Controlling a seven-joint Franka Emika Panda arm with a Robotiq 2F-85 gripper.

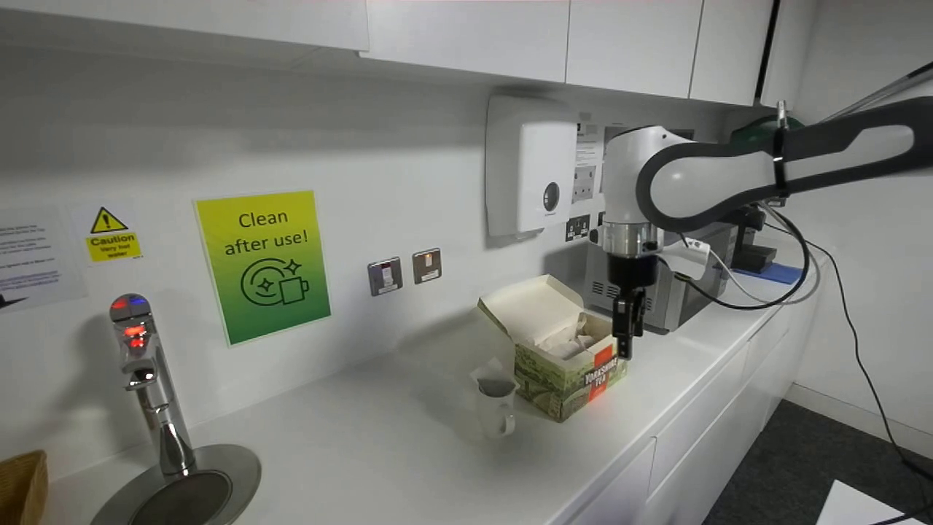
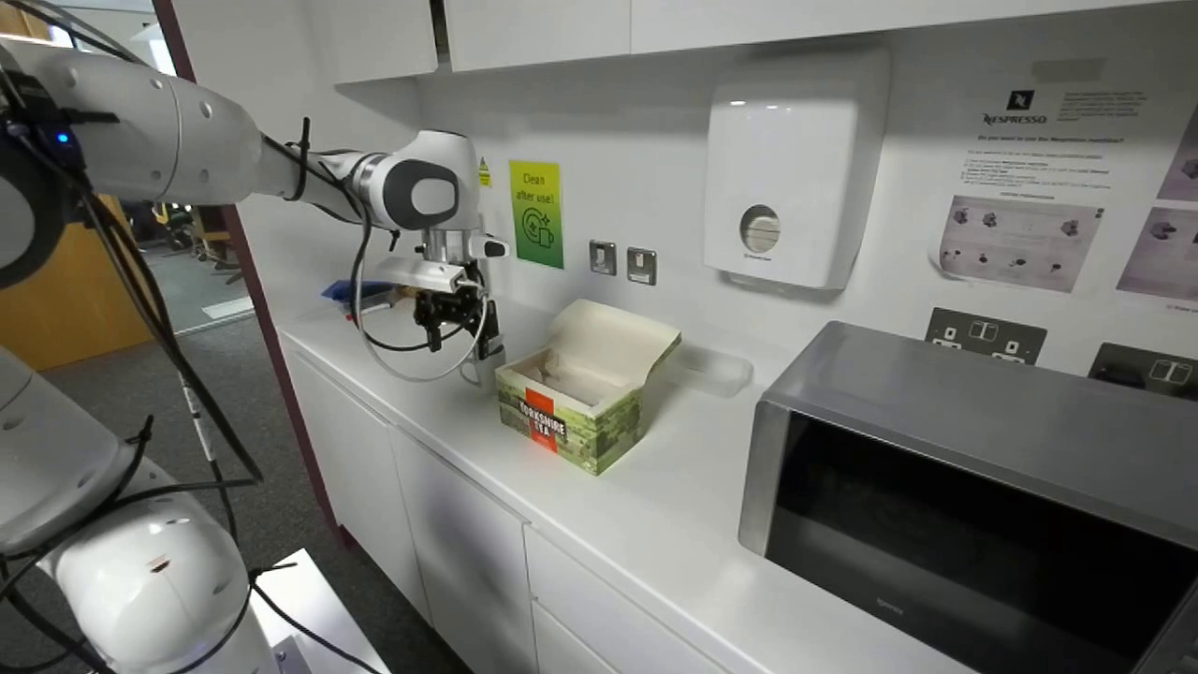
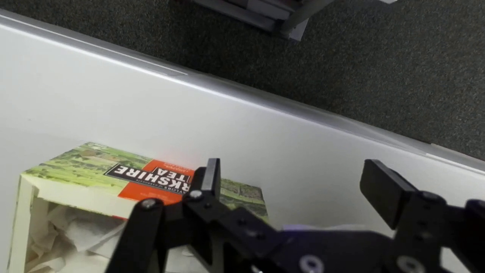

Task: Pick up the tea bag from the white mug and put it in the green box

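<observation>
The green box stands on the counter with its pale lid open and several pale bags inside. It also shows in an exterior view and in the wrist view. The white mug stands beside the box, with the pale tea bag sticking up at its rim. In an exterior view the mug is partly hidden behind the gripper. My gripper is open and empty, pointing down above the counter beside the box. It shows in both exterior views.
A grey microwave stands on the counter beyond the box. A clear plastic tray lies behind the box by the wall. A tap with a round drain is at the other end. The counter's front edge runs alongside.
</observation>
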